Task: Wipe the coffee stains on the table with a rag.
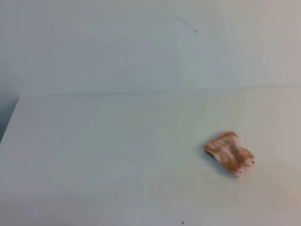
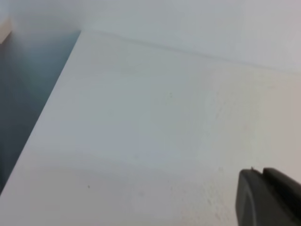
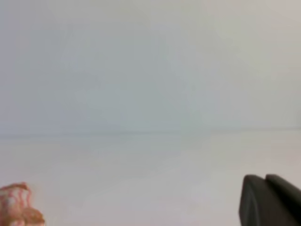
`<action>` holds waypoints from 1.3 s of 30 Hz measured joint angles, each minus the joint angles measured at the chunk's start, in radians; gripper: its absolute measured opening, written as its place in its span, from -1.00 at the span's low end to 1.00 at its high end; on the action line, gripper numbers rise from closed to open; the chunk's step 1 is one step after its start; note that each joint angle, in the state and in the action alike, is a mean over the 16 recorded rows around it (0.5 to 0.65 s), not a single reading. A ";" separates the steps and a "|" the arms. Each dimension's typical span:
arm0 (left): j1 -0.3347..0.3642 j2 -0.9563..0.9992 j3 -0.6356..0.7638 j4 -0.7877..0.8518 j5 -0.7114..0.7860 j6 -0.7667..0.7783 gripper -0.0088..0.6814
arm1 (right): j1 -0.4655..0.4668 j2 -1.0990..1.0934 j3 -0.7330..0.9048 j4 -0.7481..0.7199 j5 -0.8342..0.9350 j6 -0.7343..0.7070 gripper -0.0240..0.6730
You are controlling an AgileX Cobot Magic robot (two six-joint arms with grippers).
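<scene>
The rag lies crumpled on the white table at the right, its orange-pink and white weave marked with brownish patches. Its edge also shows in the bottom left corner of the right wrist view. Faint coffee stains show on the table near the rag. Neither arm appears in the exterior high view. In the bottom right corner of the right wrist view, my right gripper is a dark tip, well to the right of the rag, with nothing in it. My left gripper shows the same way, its dark fingers lying together above bare table.
The table's left edge drops to a dark floor. A pale wall rises behind the table's back edge. A few tiny dark specks dot the surface near the front.
</scene>
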 joint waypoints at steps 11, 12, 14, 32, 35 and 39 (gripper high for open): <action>0.000 0.000 0.000 -0.001 0.000 0.001 -0.98 | 0.005 -0.020 0.133 0.000 0.006 0.038 -0.94; 0.000 0.000 0.000 -0.001 0.000 0.001 -0.98 | 0.010 -0.020 0.138 0.000 0.012 0.043 -0.94; 0.000 0.000 0.000 -0.001 0.000 0.002 -0.98 | 0.020 -0.020 0.145 0.001 0.020 0.051 -0.94; 0.000 0.000 0.000 -0.001 0.000 0.001 -0.98 | 0.046 -0.019 0.147 0.002 0.024 0.055 -0.94; 0.000 0.000 0.000 -0.001 0.000 0.001 -0.98 | 0.046 -0.019 0.147 0.002 0.025 0.055 -0.94; 0.000 0.000 0.000 -0.001 0.000 0.000 -0.98 | 0.046 -0.020 0.148 0.002 0.027 0.055 -0.94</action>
